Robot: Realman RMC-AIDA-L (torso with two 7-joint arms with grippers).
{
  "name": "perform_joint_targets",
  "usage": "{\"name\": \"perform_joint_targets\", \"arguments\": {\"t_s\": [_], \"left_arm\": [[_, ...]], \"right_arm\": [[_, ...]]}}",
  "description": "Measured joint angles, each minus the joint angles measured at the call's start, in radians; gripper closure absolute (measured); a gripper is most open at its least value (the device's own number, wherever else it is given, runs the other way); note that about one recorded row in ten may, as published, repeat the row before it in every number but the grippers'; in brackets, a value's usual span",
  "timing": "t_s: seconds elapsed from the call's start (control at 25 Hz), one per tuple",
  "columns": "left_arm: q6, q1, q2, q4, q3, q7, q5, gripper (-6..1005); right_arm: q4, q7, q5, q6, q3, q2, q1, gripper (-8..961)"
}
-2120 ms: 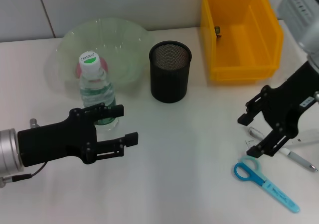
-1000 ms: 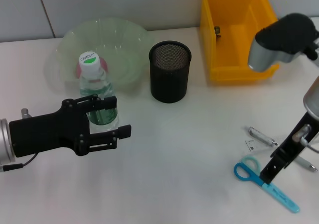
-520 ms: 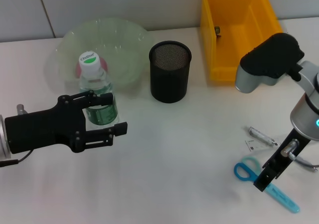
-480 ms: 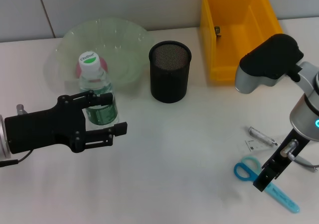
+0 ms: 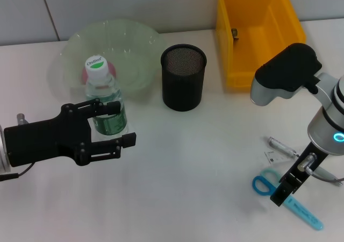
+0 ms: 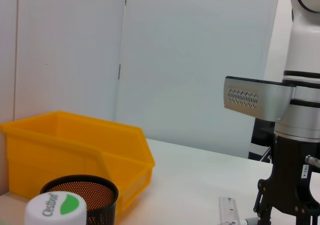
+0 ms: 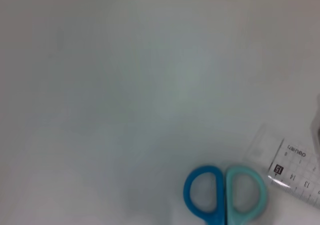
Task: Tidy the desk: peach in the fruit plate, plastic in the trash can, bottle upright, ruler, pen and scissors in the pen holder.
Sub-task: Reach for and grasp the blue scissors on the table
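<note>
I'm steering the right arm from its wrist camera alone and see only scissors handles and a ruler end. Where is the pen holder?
Observer: The black mesh pen holder stands mid-table, next to the yellow bin, to the robot's left of the scissors under your right gripper.
Operator: And the pen?
Observer: A silver pen lies just beyond the scissors, toward the bin.
Operator: Left arm?
Observer: The left gripper is open by the upright bottle.
</note>
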Motion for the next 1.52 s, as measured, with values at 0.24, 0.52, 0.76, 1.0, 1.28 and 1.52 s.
{"name": "perform_joint_targets", "arguments": {"t_s": [0.24, 0.52, 0.76, 1.0, 1.28, 1.52], "left_arm": [[0.0, 0.0, 0.0, 0.0, 0.0, -0.005, 0.0, 201], [0.0, 0.0, 0.0, 0.0, 0.0, -0.006, 0.0, 201], [0.0, 0.0, 0.0, 0.0, 0.0, -0.006, 0.0, 201], [0.0, 0.0, 0.0, 0.0, 0.0, -0.002, 0.0, 201], [0.0, 0.0, 0.0, 0.0, 0.0, 0.001, 0.0, 201], [0.0, 0.0, 0.0, 0.002, 0.005, 0.001, 0.0, 201]], "right_arm": [[0.015, 0.0, 0.001, 0.014, -0.031, 0.0, -0.002, 227], [0.021, 0.006, 0.005, 0.028, -0.046, 0.001, -0.008, 235], [0.021, 0.011, 0.006, 0.031, -0.064, 0.001, -0.006, 243], [0.022, 0.022, 0.002, 0.033, -0.076, 0.002, -0.002, 250], [0.033, 0.029, 0.001, 0.033, -0.085, 0.001, 0.005, 258], [0.038, 0.034, 0.0, 0.034, -0.095, 0.001, 0.008, 265]]}}
